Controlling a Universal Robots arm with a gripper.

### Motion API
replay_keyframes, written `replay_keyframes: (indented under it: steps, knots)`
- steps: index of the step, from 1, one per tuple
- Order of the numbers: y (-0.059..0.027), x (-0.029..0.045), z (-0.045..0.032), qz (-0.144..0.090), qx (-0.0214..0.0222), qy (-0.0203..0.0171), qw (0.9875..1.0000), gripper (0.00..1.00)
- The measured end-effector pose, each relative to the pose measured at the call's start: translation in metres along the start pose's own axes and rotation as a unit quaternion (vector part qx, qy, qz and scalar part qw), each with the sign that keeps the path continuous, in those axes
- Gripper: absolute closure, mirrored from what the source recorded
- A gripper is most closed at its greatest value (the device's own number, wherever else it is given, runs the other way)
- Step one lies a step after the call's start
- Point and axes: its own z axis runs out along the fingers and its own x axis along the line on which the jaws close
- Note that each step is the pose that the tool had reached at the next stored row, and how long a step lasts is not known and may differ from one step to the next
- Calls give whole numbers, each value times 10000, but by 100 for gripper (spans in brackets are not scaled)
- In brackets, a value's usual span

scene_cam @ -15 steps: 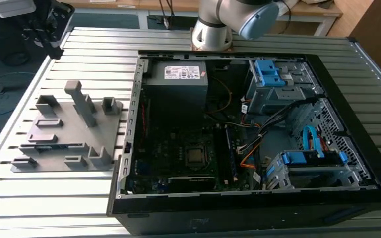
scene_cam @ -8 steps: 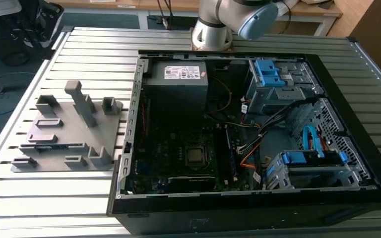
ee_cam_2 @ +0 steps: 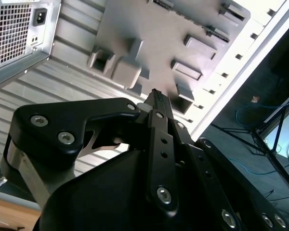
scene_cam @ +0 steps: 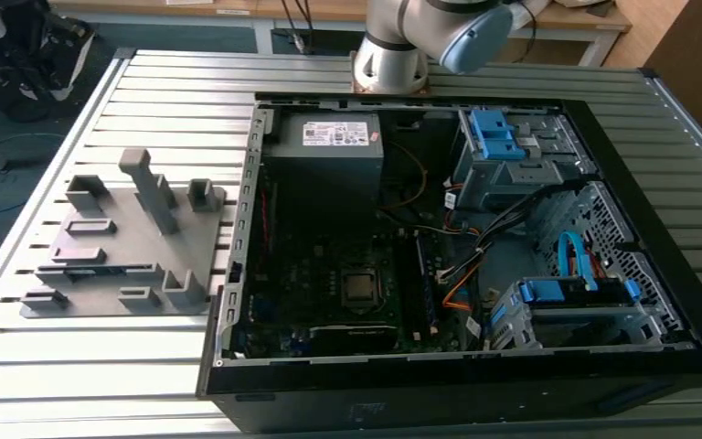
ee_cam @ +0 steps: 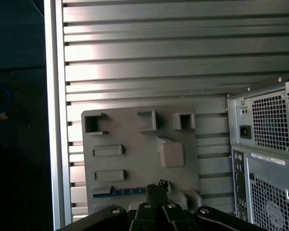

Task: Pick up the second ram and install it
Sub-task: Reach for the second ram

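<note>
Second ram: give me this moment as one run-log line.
second ram: lying in holder tray slot, not gripped | pincer: shut, aimed at tray near ram's end | computer case: side open

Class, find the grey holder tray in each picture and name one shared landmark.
Exterior view: the grey holder tray lies on the slatted table, at the exterior view's left of the open computer case.
Second wrist view: the tray lies beside the case's grilled rear.
First wrist view: the tray lies beside that rear too.
Shared landmark: the computer case.
</note>
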Motion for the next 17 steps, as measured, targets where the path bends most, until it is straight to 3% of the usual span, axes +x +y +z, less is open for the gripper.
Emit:
replay_keyframes:
  steps: [9, 17]
  knots:
    - [-288, 8, 88, 0, 0, 3, 10000, 90]
    - [-303, 7, 97, 0, 0, 3, 10000, 90]
